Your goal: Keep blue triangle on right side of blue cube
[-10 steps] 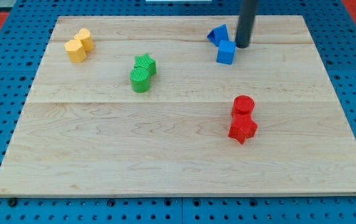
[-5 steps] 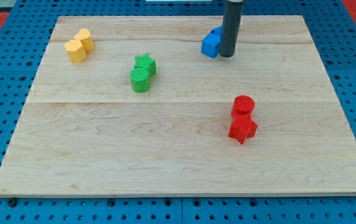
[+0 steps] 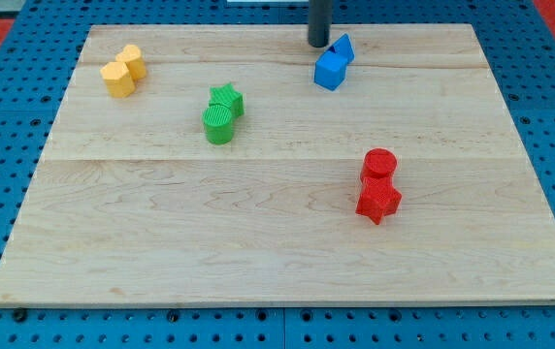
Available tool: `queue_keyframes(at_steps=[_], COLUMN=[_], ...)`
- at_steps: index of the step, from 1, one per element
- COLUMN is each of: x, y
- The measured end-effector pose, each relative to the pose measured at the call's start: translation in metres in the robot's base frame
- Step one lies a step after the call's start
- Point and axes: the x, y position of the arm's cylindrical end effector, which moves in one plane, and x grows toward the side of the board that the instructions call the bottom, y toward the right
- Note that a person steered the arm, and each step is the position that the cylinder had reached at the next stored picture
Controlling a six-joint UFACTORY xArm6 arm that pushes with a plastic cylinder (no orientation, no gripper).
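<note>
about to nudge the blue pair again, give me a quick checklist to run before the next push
1. My tip in view: ok, near the view's top, just left of the blue triangle.
2. Tip clear of the blocks: cannot tell; it stands very close to the triangle.
3. Blue triangle right of the blue cube: not ok; it is only slightly to the right and mostly toward the view's top.
4. Triangle and cube apart: not ok, they look to be touching.
5. Room on the board to the cube's right: ok, bare wood there.
6. Other blocks out of the way: ok, the red pair lies well toward the view's bottom.
</note>
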Motion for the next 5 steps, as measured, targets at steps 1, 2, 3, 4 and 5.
queue_keyframes(at_steps=[1,2,3,4,5], x=[0.015,-0.007,-0.021,0.012,0.032], y=[0.022,0.023,0.041,0.037,0.019])
